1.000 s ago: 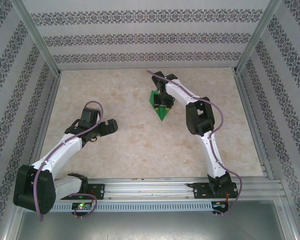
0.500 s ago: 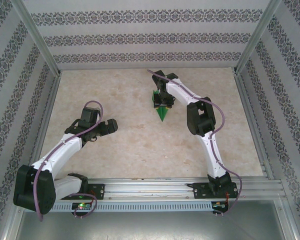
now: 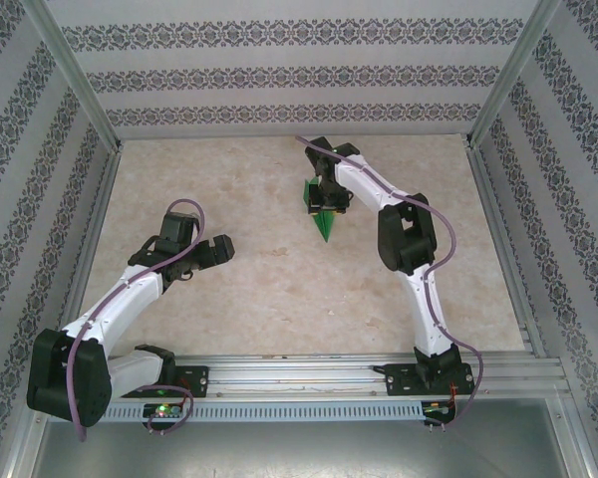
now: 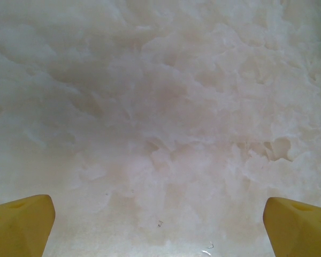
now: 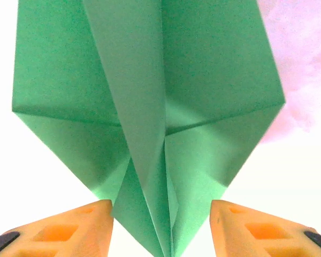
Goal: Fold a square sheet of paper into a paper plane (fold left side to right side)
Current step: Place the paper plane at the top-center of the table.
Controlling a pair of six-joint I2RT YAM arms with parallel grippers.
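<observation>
- The right jaws stand apart. Their orange fingertips (image 5: 64,230) sit at the bottom corners of the right wrist view, and the narrow pointed end of the paper plane (image 5: 203,80) comes down between them.
- Each fingertip meets the slanting paper edge in that picture. Whether they truly touch, I cannot tell; nothing is clamped.
- Above the fingertips the green paper widens into two flat wings, with a long raised fold down the middle and a crease across each wing.
- The left jaws are wide apart, their yellow fingertips (image 4: 18,225) at the bottom corners of the left wrist view over bare pale marbled worktop (image 4: 160,107).
- In the top view the paper plane (image 3: 324,225) lies upper middle of the frame, its point toward the bottom edge, with the right arm (image 3: 404,239) bent over its wider end.
- The left arm (image 3: 130,289) reaches in from the lower left and ends well apart from the paper, left of centre.
- Patterned striped walls (image 3: 279,75) enclose the worktop (image 3: 259,289).
</observation>
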